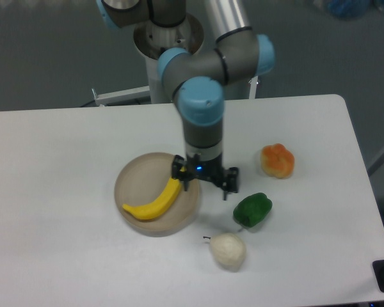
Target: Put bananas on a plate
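Yellow bananas [153, 203] lie inside the plate [131, 176]; the gripper [206, 184], fingers spread and empty, hangs over the plate's right rim. A clean straight lift away suits, avoiding the green pepper [253, 210] beyond the plate.

bright yellow bananas [155, 203] on a beige-grey plate [137, 178]; white table [64, 243]. at right, an orange fruit [277, 160], a green pepper [253, 210], a whitish pear [228, 250]. arm [201, 109] grey with light-blue joints, black gripper [205, 182].
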